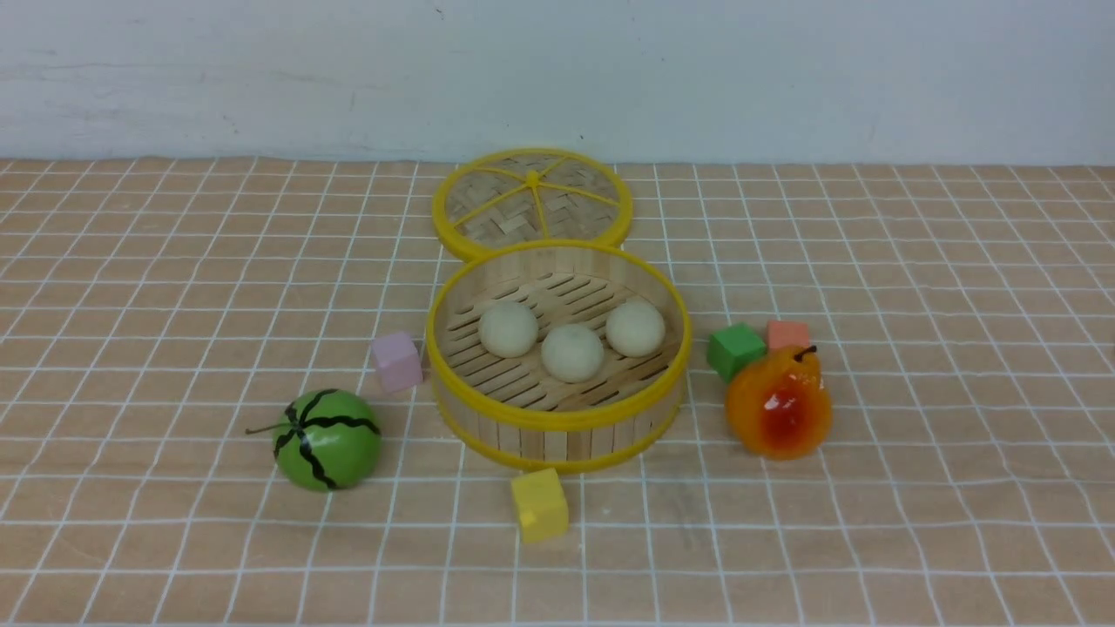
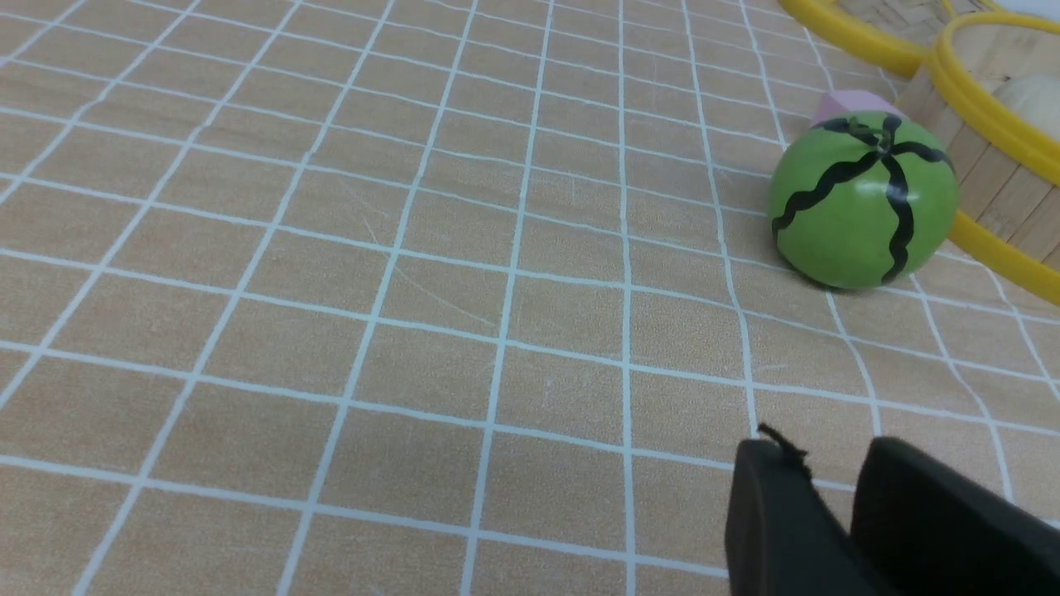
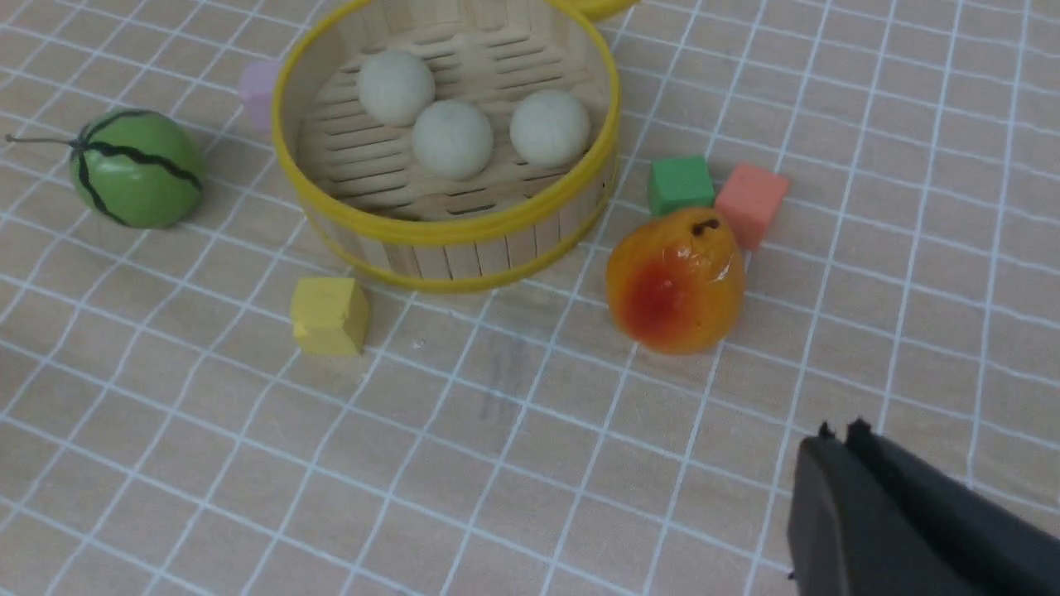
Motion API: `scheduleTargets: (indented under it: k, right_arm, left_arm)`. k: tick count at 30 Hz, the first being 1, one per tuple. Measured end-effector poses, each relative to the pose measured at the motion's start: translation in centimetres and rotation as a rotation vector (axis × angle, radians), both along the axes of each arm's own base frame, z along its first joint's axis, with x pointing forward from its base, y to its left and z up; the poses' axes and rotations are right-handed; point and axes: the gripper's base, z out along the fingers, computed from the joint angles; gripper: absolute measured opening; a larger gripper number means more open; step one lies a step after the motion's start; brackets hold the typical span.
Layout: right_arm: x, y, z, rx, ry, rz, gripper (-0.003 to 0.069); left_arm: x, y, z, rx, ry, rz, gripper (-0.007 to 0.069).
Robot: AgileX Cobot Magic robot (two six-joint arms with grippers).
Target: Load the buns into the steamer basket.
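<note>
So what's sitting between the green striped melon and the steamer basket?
A pink cube lies in that gap, right by the steamer basket wall and beyond the melon. The front view shows it best.

three buns [image 1: 571,351] lie in the steamer basket [image 1: 557,418], lid [image 1: 531,202] behind it, melon [image 1: 327,439] to its left, pear [image 1: 778,403] to its right, a block [image 1: 539,504] before it.

We see three buns [image 1: 572,351] lying in a row on the slatted floor of the steamer basket [image 1: 557,423]. The woven lid [image 1: 531,202] lies flat behind it. A striped melon [image 1: 327,439] and pink cube [image 1: 397,360] sit left; a pear [image 1: 778,403], green cube [image 1: 734,350] and orange cube [image 1: 788,334] right; a yellow cube [image 1: 539,504] in front.
</note>
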Motion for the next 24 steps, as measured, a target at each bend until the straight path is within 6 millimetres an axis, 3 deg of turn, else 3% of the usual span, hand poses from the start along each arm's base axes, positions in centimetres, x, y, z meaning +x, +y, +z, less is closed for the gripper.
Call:
scheduleTargets:
  k: [6, 13, 18, 24]
  right_arm:
    - [-4.6, -2.3, -2.1, 0.055, -0.338, -0.020, -0.0017]
    - [-8.1, -3.8, -3.6, 0.081, -0.414, -0.028, -0.0010]
    - [-9.2, -4.3, -4.6, 0.069, -0.387, -0.031, -0.0010]
    - [-8.9, -4.7, -4.9, -0.007, -0.403, -0.062, -0.0010]
  left_arm:
    - [0.0, 0.0, 0.0, 0.000, 0.000, 0.000, 0.0155]
    - [0.0, 0.0, 0.0, 0.000, 0.000, 0.000, 0.0163]
    - [0.0, 0.0, 0.0, 0.000, 0.000, 0.000, 0.0166]
    - [0.0, 0.0, 0.0, 0.000, 0.000, 0.000, 0.0176]
